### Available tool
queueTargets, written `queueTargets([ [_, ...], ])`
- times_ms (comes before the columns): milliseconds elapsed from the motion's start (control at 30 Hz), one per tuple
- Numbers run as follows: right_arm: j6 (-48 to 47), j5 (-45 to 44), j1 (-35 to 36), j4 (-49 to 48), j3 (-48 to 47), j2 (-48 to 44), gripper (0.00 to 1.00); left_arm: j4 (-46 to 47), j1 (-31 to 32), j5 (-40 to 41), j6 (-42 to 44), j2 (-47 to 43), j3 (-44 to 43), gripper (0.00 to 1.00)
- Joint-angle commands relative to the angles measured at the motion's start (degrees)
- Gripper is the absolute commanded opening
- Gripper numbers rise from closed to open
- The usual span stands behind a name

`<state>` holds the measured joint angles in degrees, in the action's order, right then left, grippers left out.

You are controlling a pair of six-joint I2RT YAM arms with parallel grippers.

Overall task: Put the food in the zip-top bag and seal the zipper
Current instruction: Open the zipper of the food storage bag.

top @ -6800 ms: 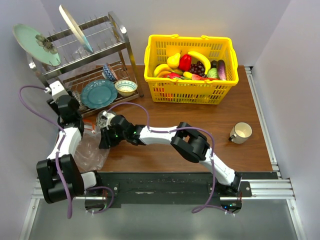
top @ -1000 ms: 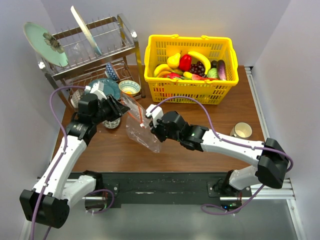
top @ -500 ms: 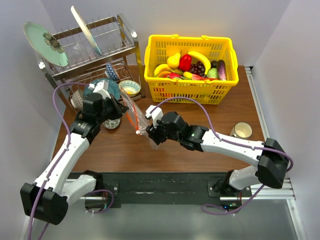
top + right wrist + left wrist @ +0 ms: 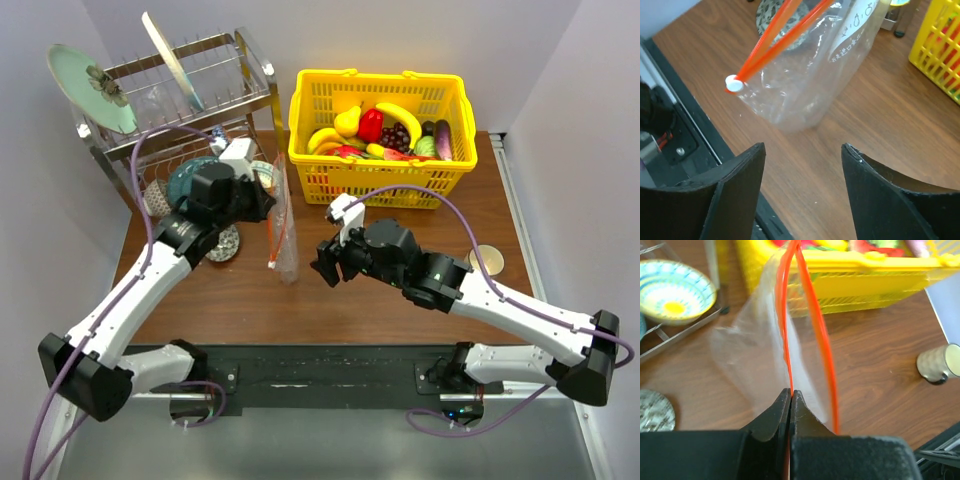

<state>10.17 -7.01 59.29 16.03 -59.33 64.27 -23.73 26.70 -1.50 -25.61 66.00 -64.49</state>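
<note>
Hanging from the left gripper (image 4: 266,203), the zip-top bag (image 4: 284,248) droops edge-on over the wooden table (image 4: 250,300), between the dish rack (image 4: 190,75) and the yellow basket (image 4: 380,182). Whether its lower end touches the wood cannot be told. In the left wrist view, that gripper (image 4: 791,393) is clenched tight on one strand of the red-orange zipper (image 4: 786,340). The other strand bows away to the side, so the mouth of the bag (image 4: 752,357) gapes a little. The right wrist view shows both strands of the zipper (image 4: 775,36) meeting at a white slider (image 4: 731,83) at the end of the bag (image 4: 805,87). The right gripper (image 4: 323,268) sits near the bag on the basket side, apart from it, its fingers (image 4: 875,190) spread and holding nothing. The food (image 4: 385,130) lies piled in the basket, none of it in the bag. A mug (image 4: 487,258) stands farther right on the table.
</note>
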Motion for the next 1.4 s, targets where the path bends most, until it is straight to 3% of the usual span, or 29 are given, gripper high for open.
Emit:
queueTargets([
  [0, 11.6, -7.5, -0.1, 4.5, -6.2, 1.8, 0.65, 0.3, 9.1, 10.3, 3.6, 3.3, -4.9, 0.00],
  [200, 23.5, -14.0, -1.1, 0.8, -2.1, 2.3, 0.56, 4.0, 18.8, 22.7, 2.0, 6.3, -0.5, 0.00],
  [300, 28.0, -18.6, -1.5, 0.8, 0.7, 2.8, 0.51, 5.6, 20.1, 23.1, 0.4, 6.9, 1.9, 0.00],
  [533, 30.6, -19.5, -2.5, -1.7, 4.8, 5.3, 0.47, 7.4, 21.6, 22.5, -1.7, 4.6, 5.8, 0.00],
  [767, 30.3, -7.8, -5.0, -10.7, 8.5, 7.5, 0.48, 6.6, 22.0, 20.3, -3.7, 1.3, 6.7, 0.00],
  [1133, 28.2, -3.3, -5.0, -21.5, 13.9, 1.8, 0.56, 7.7, 22.2, 20.0, -3.8, 0.8, 8.8, 0.00],
  [1200, 27.8, -3.5, -5.0, -20.6, 13.3, 2.8, 0.61, 7.7, 22.2, 20.0, -3.6, 0.7, 8.9, 0.00],
  [1367, 27.6, -4.0, -5.0, -18.1, 10.6, 6.3, 0.58, 7.7, 22.3, 17.9, -3.7, 0.0, 8.5, 0.00],
])
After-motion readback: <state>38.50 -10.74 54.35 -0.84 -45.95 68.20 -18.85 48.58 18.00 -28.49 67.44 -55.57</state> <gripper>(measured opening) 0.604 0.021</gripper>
